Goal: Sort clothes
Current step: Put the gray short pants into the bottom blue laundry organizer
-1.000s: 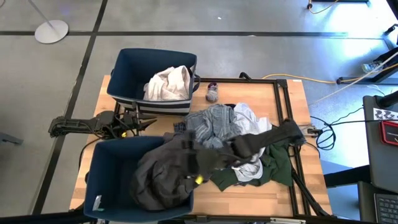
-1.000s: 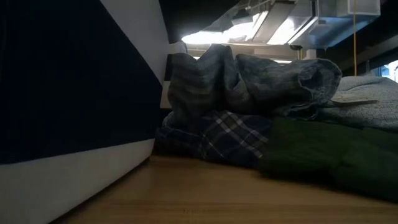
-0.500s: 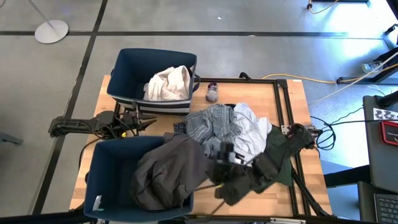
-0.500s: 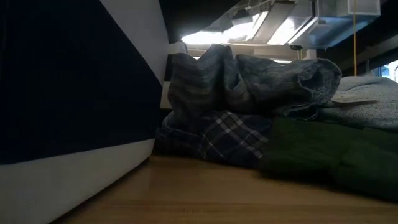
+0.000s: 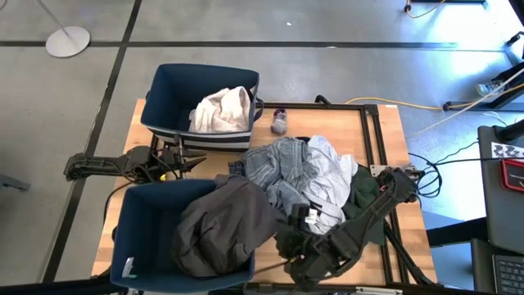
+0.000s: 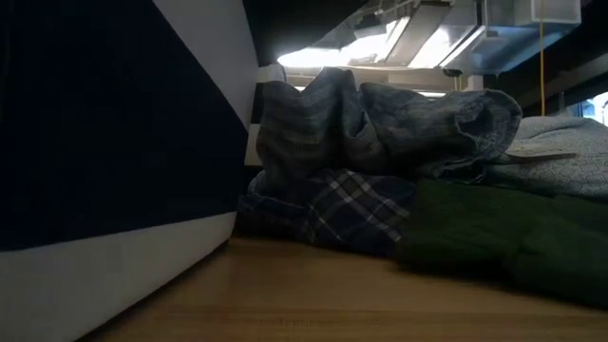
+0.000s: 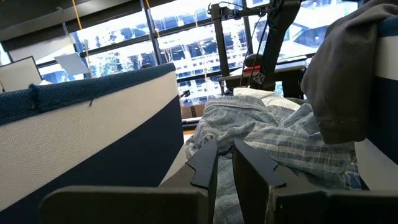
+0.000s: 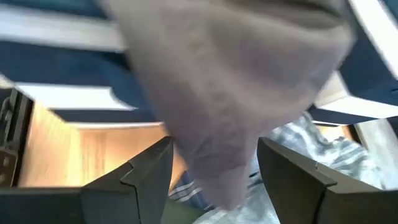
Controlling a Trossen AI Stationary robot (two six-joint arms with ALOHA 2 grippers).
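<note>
Dark grey garment (image 5: 221, 229) is draped over the rim of the near bin (image 5: 131, 238), beside the pile on the table (image 5: 385, 123). Right gripper (image 5: 299, 258) is spread and empty; left gripper (image 5: 196, 162) waits, fingers nearly together. Trailing cloth should be tucked inside.

A robotics lab: bare concrete floor (image 5: 327, 74) with taped lines, loose cables (image 5: 446, 102), a stand base (image 5: 67, 40), large windows (image 7: 180, 50).
</note>
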